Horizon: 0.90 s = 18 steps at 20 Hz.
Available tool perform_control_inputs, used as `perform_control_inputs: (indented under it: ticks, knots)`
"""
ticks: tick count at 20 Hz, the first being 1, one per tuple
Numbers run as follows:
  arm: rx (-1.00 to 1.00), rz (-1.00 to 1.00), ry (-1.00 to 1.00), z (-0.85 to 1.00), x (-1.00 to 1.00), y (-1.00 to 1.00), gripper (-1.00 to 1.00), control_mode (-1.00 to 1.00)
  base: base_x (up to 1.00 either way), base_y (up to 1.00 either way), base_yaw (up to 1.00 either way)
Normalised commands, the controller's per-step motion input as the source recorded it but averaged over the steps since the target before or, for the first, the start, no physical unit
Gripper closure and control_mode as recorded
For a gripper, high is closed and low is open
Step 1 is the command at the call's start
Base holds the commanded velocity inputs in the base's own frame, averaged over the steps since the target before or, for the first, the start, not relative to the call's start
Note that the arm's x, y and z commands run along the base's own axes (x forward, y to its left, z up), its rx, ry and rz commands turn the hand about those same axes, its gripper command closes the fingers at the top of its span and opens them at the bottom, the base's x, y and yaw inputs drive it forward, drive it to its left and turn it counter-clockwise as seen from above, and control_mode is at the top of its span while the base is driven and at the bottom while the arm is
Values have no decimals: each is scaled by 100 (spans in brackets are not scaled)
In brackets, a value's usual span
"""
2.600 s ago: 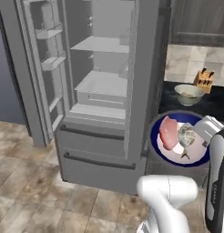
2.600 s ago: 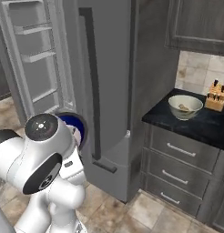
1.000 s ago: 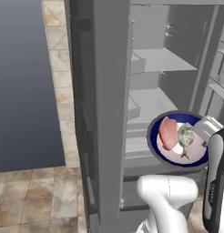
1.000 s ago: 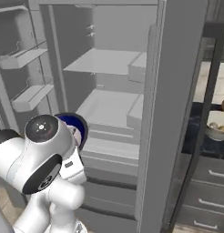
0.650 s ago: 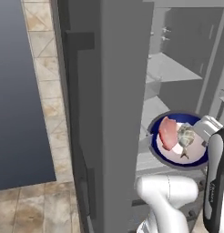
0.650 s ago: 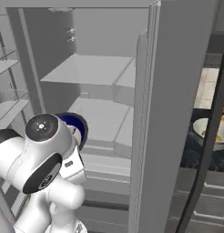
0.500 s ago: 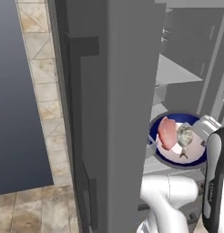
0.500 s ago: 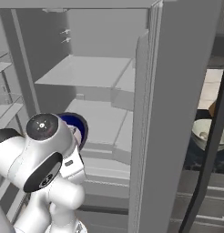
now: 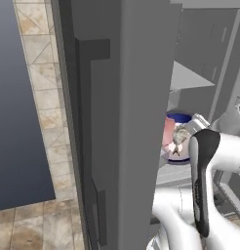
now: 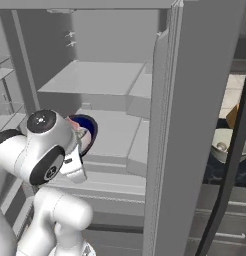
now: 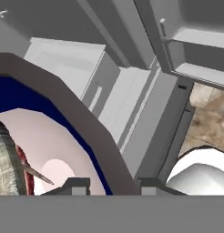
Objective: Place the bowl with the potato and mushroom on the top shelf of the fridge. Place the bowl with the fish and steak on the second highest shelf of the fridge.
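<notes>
My gripper is shut on the rim of the blue bowl, which holds the pink steak and the mottled grey fish. In the left base view the bowl shows just past the edge of the fridge's left door, with the steak and fish in it. From the right, the bowl hangs in front of the second shelf, below the top shelf of the open fridge. A pale bowl with small items sits on the dark counter.
The fridge's right door stands open, close on the right of the arm. Door racks and brown floor tiles show in the hand view. A grey wall and tiled floor lie left of the left door.
The whole picture has shifted: the base has moved closer to the fridge, so the shelves look larger. The bowl stays held in the gripper.
</notes>
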Motion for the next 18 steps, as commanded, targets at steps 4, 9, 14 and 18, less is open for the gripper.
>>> perform_control_inputs:
  ticks: [4, 9, 14, 18]
  knots:
    - [9, -24, 0, -11, 100, 31, 100, -100, 0, 0, 0]
    - [10, -17, 10, -36, 100, -3, 100, -100, 0, 0, 0]
    - [16, -2, 15, -59, 91, -39, 100, -100, 0, 0, 0]
    - [15, -1, 5, -21, 100, 0, 100, -100, 0, 0, 0]
